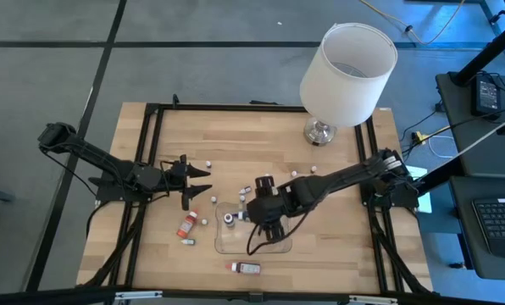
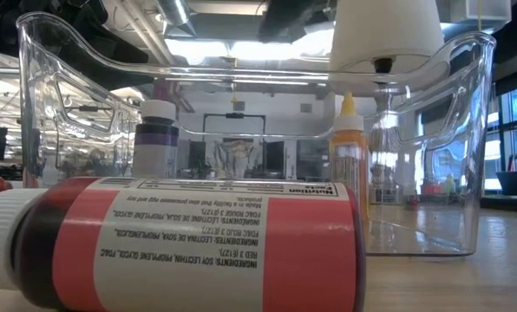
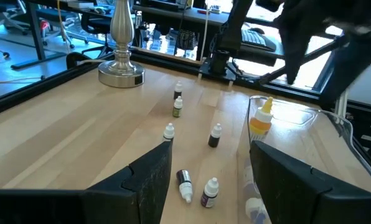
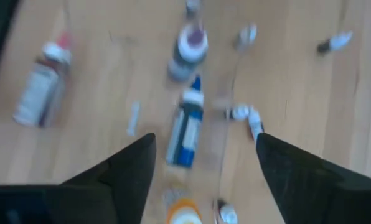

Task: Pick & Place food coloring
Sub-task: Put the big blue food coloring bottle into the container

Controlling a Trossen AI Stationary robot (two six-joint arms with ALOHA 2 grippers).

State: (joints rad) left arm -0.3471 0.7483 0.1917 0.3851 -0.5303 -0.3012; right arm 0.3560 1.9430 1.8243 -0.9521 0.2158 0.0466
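Standing at the tabletop's far edge: lamp point(image 1: 346, 72) | clear tray point(image 1: 280, 246) near the front edge | right gripper point(image 1: 265, 222) above it, fingers apart, empty | left gripper point(image 1: 200, 181) open, left of centre | food coloring point(image 1: 185, 226) scattered mid-table, some bottles in the tray

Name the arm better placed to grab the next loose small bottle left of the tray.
Left. Its open claw sits beside the loose small bottles, while the right claw, also open, hovers over the clear tray.

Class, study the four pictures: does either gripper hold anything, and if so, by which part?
Nothing is held. The left gripper is open above loose bottles, and the right gripper is open over the clear tray.
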